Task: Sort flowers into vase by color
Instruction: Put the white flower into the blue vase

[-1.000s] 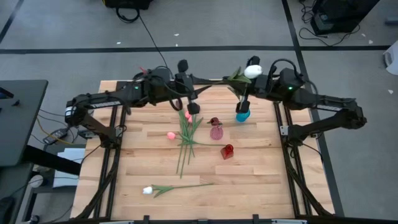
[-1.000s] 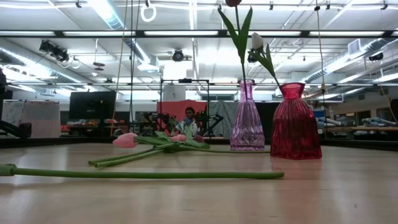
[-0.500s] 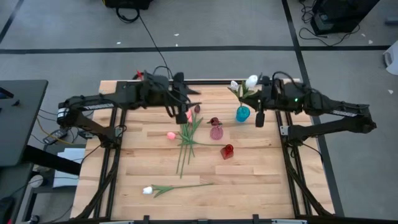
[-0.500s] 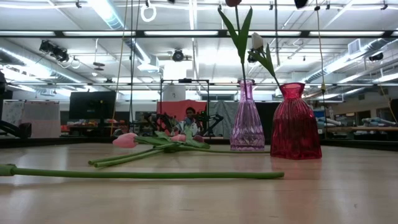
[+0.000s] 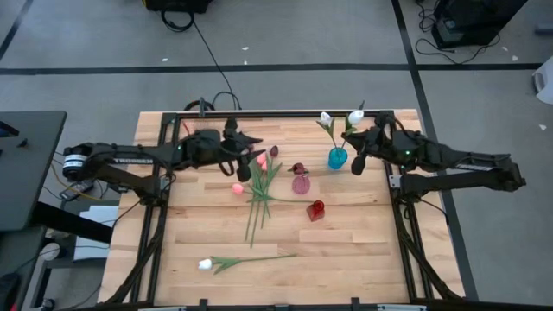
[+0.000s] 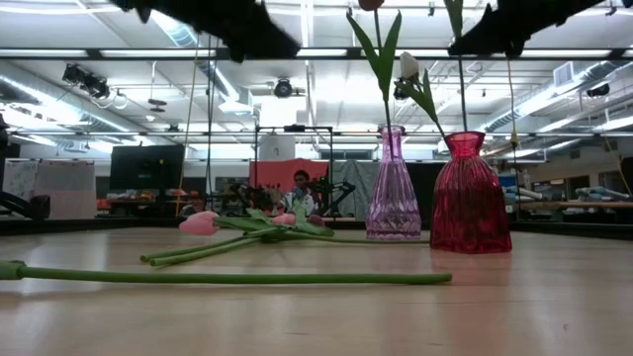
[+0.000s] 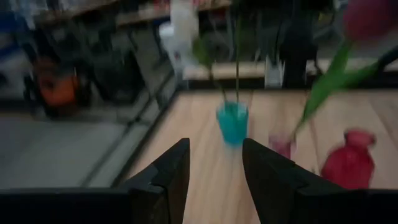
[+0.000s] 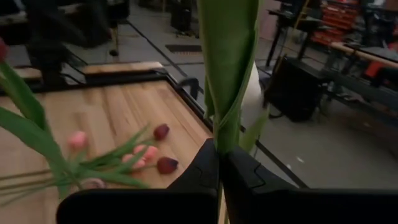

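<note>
My right gripper (image 5: 357,162) is shut on a white tulip (image 5: 355,116) beside the blue vase (image 5: 337,158), which holds another white tulip (image 5: 326,118). The pink vase (image 5: 300,183) holds a maroon flower (image 5: 298,169); the red vase (image 5: 315,210) stands nearer. Several pink and maroon flowers (image 5: 259,186) lie in a pile at mid-table. One white tulip (image 5: 205,264) lies near the front edge. My left gripper (image 7: 214,168) is open above the pile's left side (image 5: 244,166), with nothing between its fingers. My right gripper pinches the white tulip's stem where a green leaf (image 8: 222,134) wraps it, between its two fingers. The fingers come about level from the table's right, across the upright stem. The head (image 8: 252,93) stands above them; the stem (image 6: 461,79) hangs down behind the red vase.
The vases stand close together right of centre. Bare wood lies along the near half and the left side (image 5: 173,242). A black frame (image 5: 259,112) runs along the table's far edge. Beyond the table the low view shows a room with a person seated far off (image 6: 300,193).
Both arms have come down and drawn back toward their own sides, now showing at the top of the low view. My right gripper has sunk with the white tulip toward the blue vase. My left gripper has gone toward the table's left edge, away from the vases.
</note>
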Robot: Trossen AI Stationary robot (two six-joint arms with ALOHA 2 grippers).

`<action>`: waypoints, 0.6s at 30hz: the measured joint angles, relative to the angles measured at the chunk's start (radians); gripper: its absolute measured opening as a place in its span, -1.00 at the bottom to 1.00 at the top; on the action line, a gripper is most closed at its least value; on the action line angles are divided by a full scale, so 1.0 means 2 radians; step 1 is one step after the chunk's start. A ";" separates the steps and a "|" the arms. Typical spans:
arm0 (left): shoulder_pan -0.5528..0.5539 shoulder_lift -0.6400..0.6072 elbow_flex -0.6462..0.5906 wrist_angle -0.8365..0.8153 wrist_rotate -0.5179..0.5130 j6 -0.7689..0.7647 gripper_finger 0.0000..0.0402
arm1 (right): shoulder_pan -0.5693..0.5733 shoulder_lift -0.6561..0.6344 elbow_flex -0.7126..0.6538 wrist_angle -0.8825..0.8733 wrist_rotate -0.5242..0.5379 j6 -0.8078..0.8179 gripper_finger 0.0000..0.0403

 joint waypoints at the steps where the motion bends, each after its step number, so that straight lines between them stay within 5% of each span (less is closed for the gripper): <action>1: 0.000 0.000 -0.013 -0.003 -0.002 -0.013 -0.24 | -0.003 0.001 -0.004 0.002 0.000 0.000 -0.95; 10: -0.010 0.001 -0.082 -0.001 -0.006 -0.093 -0.24 | -0.018 0.005 -0.050 0.062 0.004 0.007 -0.95; 18: -0.029 0.001 -0.112 -0.006 -0.006 -0.139 -0.25 | -0.018 0.005 -0.068 0.024 0.007 0.042 -0.83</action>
